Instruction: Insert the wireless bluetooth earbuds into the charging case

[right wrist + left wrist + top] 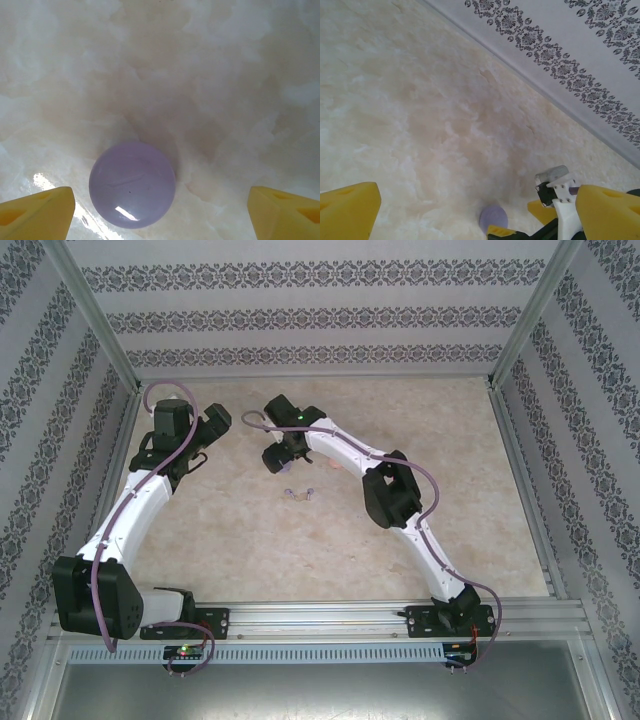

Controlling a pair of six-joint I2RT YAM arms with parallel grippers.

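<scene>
One round purple case (132, 185) — two tiny earbuds (291, 494) — two arms (140, 505).

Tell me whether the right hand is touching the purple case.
Apart. The right wrist view shows bare table between the purple case and each yellow finger of the open right hand.

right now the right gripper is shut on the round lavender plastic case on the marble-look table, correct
Not quite: the right gripper is open, its yellow fingers wide apart either side of the round lavender case. The right wrist view shows this. The case does lie on the marble-look table.
</scene>
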